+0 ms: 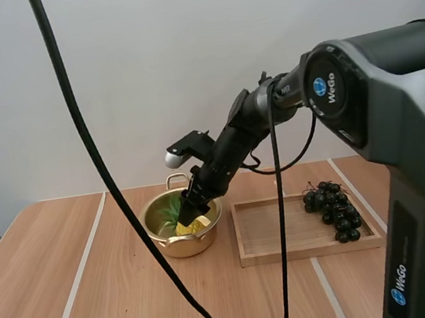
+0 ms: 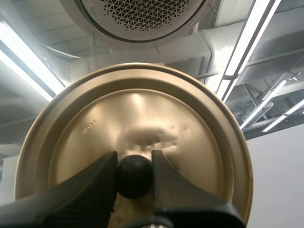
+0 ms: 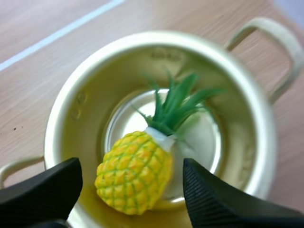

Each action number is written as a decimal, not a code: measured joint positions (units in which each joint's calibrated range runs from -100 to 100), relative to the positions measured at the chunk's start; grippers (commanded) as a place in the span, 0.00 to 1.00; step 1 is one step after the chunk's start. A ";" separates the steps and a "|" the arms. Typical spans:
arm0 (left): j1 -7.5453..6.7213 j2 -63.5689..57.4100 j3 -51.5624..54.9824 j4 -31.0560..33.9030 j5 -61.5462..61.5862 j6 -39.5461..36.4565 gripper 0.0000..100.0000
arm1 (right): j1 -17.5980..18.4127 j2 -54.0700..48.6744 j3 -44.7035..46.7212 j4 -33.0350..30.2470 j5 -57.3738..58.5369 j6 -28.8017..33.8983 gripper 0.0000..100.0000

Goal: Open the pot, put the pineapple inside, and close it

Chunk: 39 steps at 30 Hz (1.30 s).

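Black and ribbed, spread wide apart: right gripper [image 3: 132,166], poised just over the pot [image 3: 156,38], pinching nothing. Clear gaps either side of the pineapple [image 3: 135,173] down between those fingers. Inside the pot, then, resting on the shiny floor close to the wall nearest the gripper. Yellow body, plump and oval, scored in a diamond grid; white collar; spiky green crown [image 3: 178,102]. Lying tilted, long axis running from that wall toward the middle of the pot, crown aimed up and across at the far looped handle [image 3: 280,42]. Pale gold metal all round, smooth, round-walled, mirror-bright on the base, lidless.

Over to the left gripper [image 2: 134,164]: clamped on the lid [image 2: 142,109] by its round black knob [image 2: 134,179], one finger each side. Beyond the knob, a broad brushed-gold disc, raised rim, a few small dents near the centre, face turned to the camera.

From the high view, right of the pot and just beside it: flat wooden tray [image 1: 274,229], low-edged, rectangular. On its end farthest from the pot, dark bunch of grapes [image 1: 332,209]. Underneath everything, pale wood-grain table [image 1: 75,305].
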 measured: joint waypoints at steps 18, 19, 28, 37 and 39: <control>0.00 1.39 -0.27 1.90 14.53 0.03 0.00 | -2.65 -42.67 0.27 -0.65 -48.26 8.84 1.00; 0.00 2.35 -0.27 2.04 18.14 0.03 0.00 | -3.06 -44.06 0.27 -0.49 -48.75 9.29 1.00; 0.00 3.43 -0.27 2.18 23.27 0.03 0.00 | -4.36 -47.84 0.27 -0.24 -49.69 10.17 1.00; 0.00 14.19 17.15 14.11 49.11 -10.39 0.00 | -15.76 -62.05 0.57 -3.20 -51.30 11.15 1.00; 0.00 15.95 21.64 14.42 50.46 -10.50 0.00 | -15.76 -62.48 0.57 -3.20 -51.30 11.15 1.00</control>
